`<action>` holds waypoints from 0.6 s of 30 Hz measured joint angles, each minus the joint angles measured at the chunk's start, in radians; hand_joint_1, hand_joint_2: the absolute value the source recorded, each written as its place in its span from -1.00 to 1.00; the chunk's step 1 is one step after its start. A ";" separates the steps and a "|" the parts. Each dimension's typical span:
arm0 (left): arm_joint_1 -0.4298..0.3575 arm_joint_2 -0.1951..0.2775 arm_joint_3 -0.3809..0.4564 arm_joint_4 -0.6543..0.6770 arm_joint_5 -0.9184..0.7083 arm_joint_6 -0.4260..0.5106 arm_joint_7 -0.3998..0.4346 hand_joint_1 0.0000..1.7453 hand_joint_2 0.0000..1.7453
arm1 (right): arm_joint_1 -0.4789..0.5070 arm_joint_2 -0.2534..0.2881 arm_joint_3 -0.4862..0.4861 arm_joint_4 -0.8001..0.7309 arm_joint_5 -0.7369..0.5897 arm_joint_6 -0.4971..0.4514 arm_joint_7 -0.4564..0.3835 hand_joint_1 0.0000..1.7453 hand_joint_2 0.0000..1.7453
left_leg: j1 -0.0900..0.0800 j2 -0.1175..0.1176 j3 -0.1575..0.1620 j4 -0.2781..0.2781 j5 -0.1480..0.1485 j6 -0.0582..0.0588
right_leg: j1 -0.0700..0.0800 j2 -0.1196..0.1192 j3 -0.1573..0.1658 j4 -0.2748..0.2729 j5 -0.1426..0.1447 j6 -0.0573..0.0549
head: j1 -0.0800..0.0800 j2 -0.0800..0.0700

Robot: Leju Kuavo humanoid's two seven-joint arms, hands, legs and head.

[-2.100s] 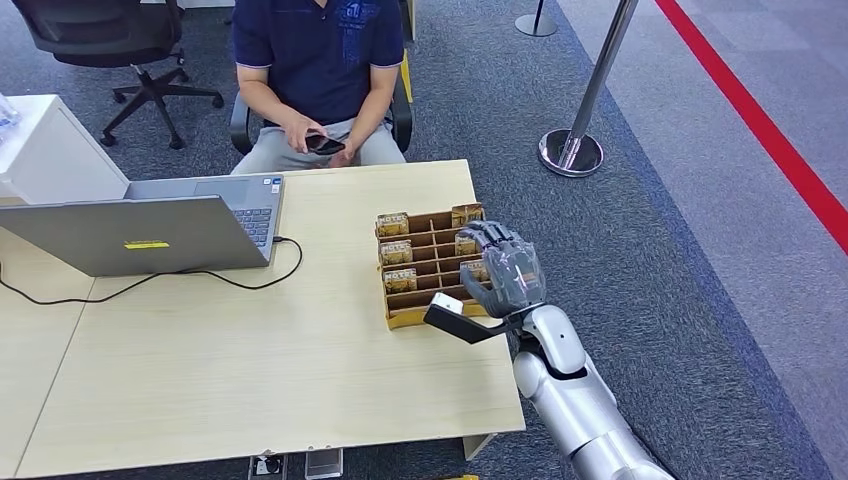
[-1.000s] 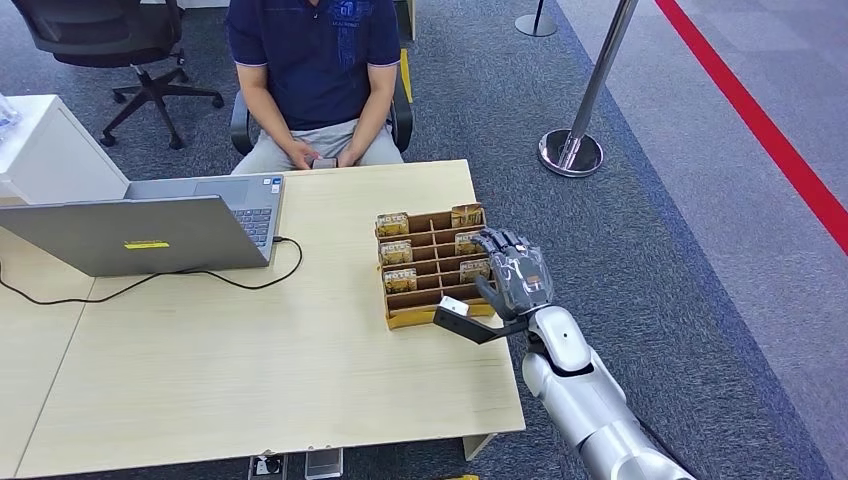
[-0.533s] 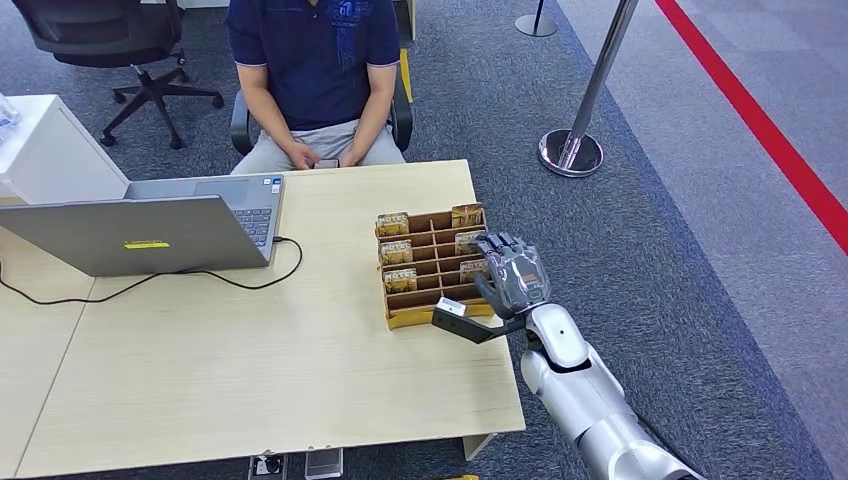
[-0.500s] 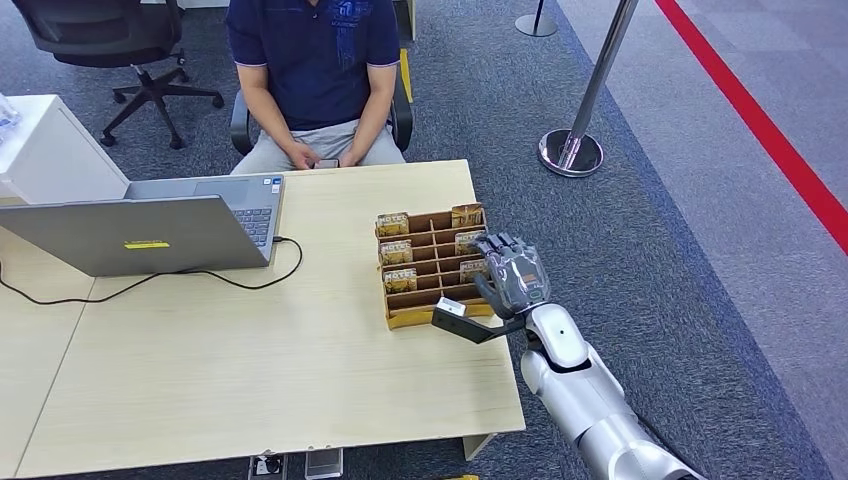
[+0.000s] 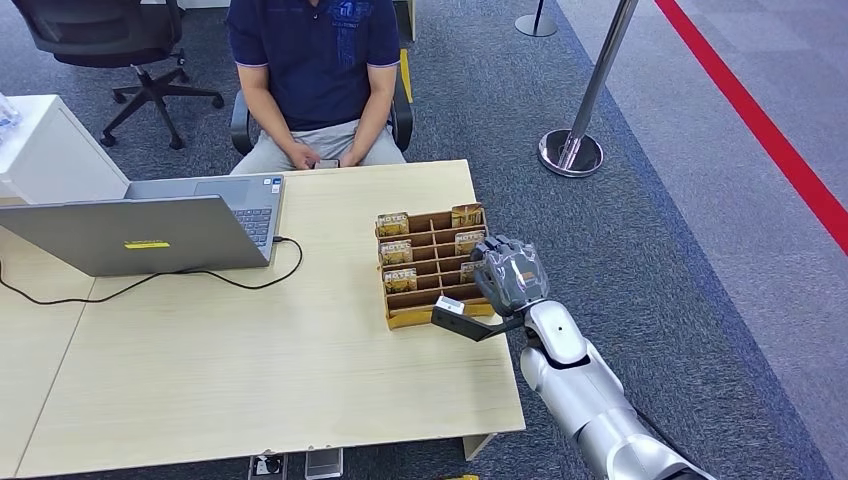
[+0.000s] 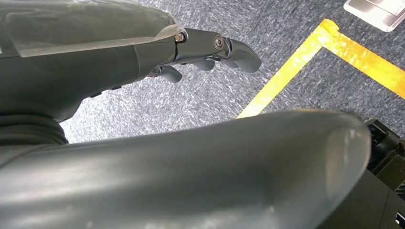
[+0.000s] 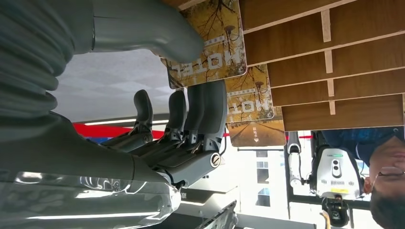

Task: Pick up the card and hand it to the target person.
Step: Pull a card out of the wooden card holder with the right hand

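Observation:
A wooden rack (image 5: 432,262) with several brown "MOTEL" cards stands on the table's right side. My right hand (image 5: 507,272) is at the rack's near right corner with its fingers curled. In the right wrist view the thumb (image 7: 157,33) lies on one face of a MOTEL card (image 7: 210,55) and the dark fingers (image 7: 206,107) on the other, so the hand pinches the card, which still stands in its slot. Behind it stands another card (image 7: 253,114). The person (image 5: 318,60) sits at the table's far side with both hands in the lap. My left hand (image 6: 143,52) hangs over carpet, holding nothing.
An open laptop (image 5: 150,235) with a black cable sits on the table's (image 5: 250,370) left part. A stanchion post (image 5: 572,150) stands on the carpet to the right. An office chair (image 5: 120,40) and a white cabinet (image 5: 50,150) are at the far left.
My right hand has moved down at the rack's near right corner, and its spread fingers have curled around a card. The person has lowered the phone to the lap.

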 joint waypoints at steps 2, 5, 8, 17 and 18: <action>-0.001 0.000 0.000 0.000 0.000 0.000 -0.001 -1.00 -1.00 | -0.002 0.000 0.001 0.003 -0.001 -0.001 -0.001 0.32 1.00 | 0.000 0.000 0.000 0.000 0.000 0.000 | 0.000 0.000 0.000 0.000 0.000 0.000 | 0.000 0.000; -0.001 0.000 0.000 0.000 0.000 0.001 -0.007 -1.00 -1.00 | -0.004 0.000 0.003 0.008 -0.001 -0.001 -0.002 0.39 1.00 | 0.000 0.000 0.000 0.000 0.000 0.000 | 0.000 0.000 0.000 0.000 0.000 0.000 | 0.000 0.000; -0.001 0.000 0.000 0.000 0.000 0.004 -0.015 -1.00 -1.00 | -0.007 0.000 0.005 0.013 -0.001 -0.001 -0.002 0.44 1.00 | 0.000 0.000 0.000 0.000 0.000 0.000 | 0.000 0.000 0.000 0.000 0.000 0.000 | 0.000 0.000; -0.001 0.000 0.000 0.000 0.013 0.012 -0.023 -1.00 -1.00 | -0.021 0.000 0.019 0.031 -0.009 0.000 -0.013 0.61 1.00 | 0.000 0.000 0.001 0.000 0.001 0.000 | 0.000 0.000 0.000 0.000 0.002 0.000 | 0.000 0.000; -0.001 0.000 0.000 0.000 0.013 0.013 -0.025 -1.00 -1.00 | -0.022 0.000 0.021 0.034 -0.011 0.000 -0.015 0.63 1.00 | 0.000 0.000 0.001 0.000 0.002 0.000 | 0.000 0.000 0.000 0.000 0.002 0.000 | 0.000 0.000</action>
